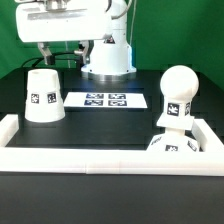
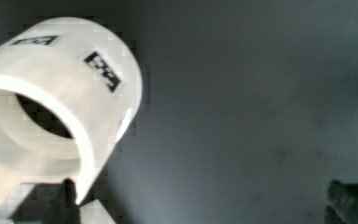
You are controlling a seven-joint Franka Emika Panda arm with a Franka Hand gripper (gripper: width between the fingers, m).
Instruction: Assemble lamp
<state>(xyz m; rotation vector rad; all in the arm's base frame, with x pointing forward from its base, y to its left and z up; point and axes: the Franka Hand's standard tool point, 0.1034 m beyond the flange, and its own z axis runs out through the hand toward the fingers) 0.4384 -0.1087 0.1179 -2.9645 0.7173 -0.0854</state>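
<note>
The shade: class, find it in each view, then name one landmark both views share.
Exterior view: the shade stands on the table at the exterior view's left, beside the marker board.
Wrist view: the shade fills much of the picture, its open end showing.
Shared landmark: the dark table.

A lab: green backdrop (image 1: 160, 25), black table (image 1: 100, 125), marker board (image 1: 105, 100).

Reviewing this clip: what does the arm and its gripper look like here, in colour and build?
In the exterior view the arm is glossy white with rounded housings on a broad white base. The gripper has a white body and short dark fingers. A black cable runs near the gripper; a small dark label can be made out on the arm.
</note>
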